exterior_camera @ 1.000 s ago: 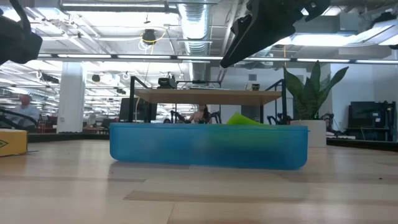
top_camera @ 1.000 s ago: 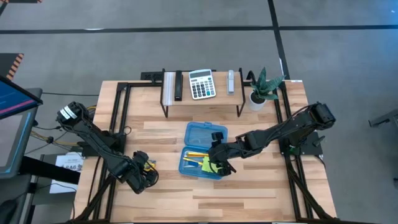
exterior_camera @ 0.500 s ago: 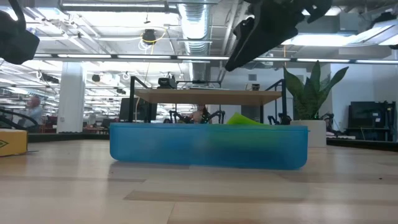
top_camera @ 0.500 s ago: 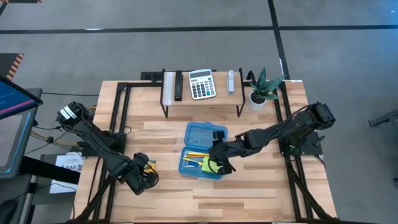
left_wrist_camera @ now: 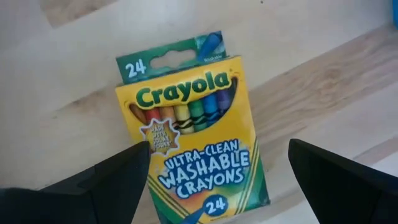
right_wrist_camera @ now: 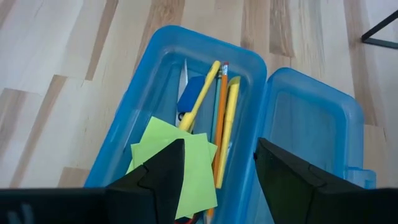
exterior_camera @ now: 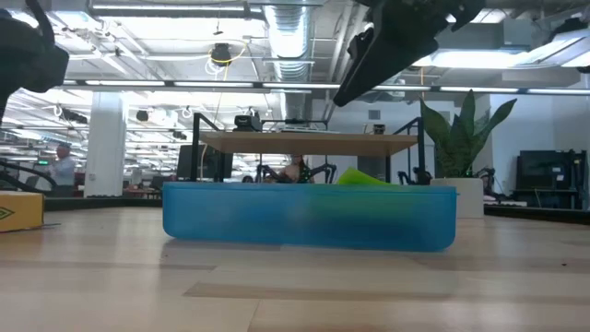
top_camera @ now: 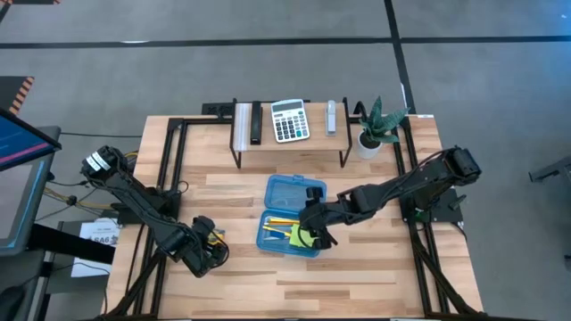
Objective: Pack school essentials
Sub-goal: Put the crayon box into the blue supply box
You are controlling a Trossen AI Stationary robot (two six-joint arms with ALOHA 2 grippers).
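A yellow-green crayon box [left_wrist_camera: 193,130] lies flat on the table near its near left corner [top_camera: 215,237]. My left gripper [left_wrist_camera: 219,149] [top_camera: 205,252] points down over it, open, one finger off each long side. An open blue plastic box [top_camera: 275,234] [exterior_camera: 309,217] rests on the table's middle, its lid [right_wrist_camera: 311,124] folded back toward the far edge. Inside lie yellow and orange pencils [right_wrist_camera: 222,106], a blue eraser [right_wrist_camera: 191,93] and lime-green sticky notes [right_wrist_camera: 177,155]. My right gripper [right_wrist_camera: 219,146] [top_camera: 312,236] hangs open above the box's right end, touching nothing.
A dark-framed shelf [top_camera: 290,143] stands along the far edge with a calculator [top_camera: 288,120] on it and a small potted plant [top_camera: 375,129] beside it. Bare wood lies along the near edge. A person walks in the room behind, far left in the low view [exterior_camera: 63,166].
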